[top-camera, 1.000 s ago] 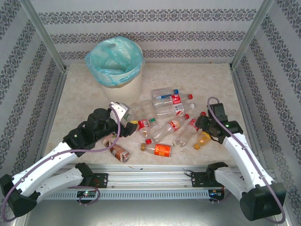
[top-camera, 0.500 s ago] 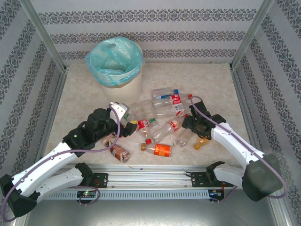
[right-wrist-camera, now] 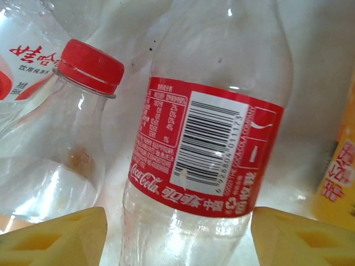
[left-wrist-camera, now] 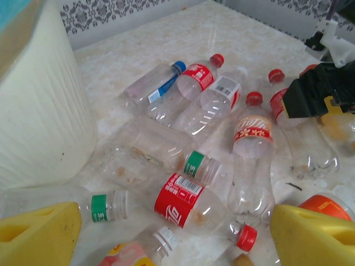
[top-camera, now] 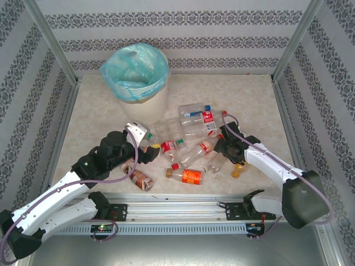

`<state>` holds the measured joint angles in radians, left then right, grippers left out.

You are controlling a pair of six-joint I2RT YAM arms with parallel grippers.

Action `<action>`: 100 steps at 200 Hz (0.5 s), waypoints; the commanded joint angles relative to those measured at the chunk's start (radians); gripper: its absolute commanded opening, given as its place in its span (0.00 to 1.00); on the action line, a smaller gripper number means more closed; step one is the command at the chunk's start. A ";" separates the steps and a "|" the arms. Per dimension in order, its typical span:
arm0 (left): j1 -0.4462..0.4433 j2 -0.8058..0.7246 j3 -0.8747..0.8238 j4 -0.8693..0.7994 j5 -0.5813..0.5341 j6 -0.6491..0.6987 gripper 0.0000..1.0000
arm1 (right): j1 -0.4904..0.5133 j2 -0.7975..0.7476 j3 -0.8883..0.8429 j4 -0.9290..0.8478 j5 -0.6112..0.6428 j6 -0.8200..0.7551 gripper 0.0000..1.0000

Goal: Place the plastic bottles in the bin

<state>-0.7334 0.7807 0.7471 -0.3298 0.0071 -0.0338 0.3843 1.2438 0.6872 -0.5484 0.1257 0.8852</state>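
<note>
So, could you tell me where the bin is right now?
In the top view, the bin stands far left on the table, just behind the bottles.

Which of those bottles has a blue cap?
The clear bottle with the blue label, lying on its side. The red-labelled bottle right beside it has a red cap, as do some of the other capped ones close by.

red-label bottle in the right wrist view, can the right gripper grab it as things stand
Probably yes: the right gripper has its open jaws either side of the red-label bottle. The red-capped bottle lies close alongside and may get nudged.
</note>
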 commanded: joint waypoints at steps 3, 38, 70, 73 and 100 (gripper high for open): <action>-0.014 -0.003 -0.014 0.022 -0.011 -0.021 0.89 | 0.008 0.051 -0.031 0.030 -0.005 0.026 0.71; -0.014 -0.004 -0.013 0.024 -0.010 -0.021 0.89 | 0.009 0.122 -0.016 0.061 -0.033 0.026 0.72; -0.014 -0.009 -0.003 0.020 -0.018 -0.021 0.89 | 0.011 0.104 -0.002 0.059 -0.043 0.022 0.60; -0.014 -0.009 -0.001 0.020 -0.019 -0.023 0.89 | 0.012 0.095 0.001 0.053 -0.041 0.020 0.59; -0.014 0.001 0.038 0.023 -0.041 -0.062 0.89 | 0.044 -0.026 0.023 -0.029 0.017 0.013 0.55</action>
<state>-0.7334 0.7815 0.7330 -0.3298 -0.0055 -0.0471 0.3946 1.3293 0.6724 -0.5041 0.0933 0.8951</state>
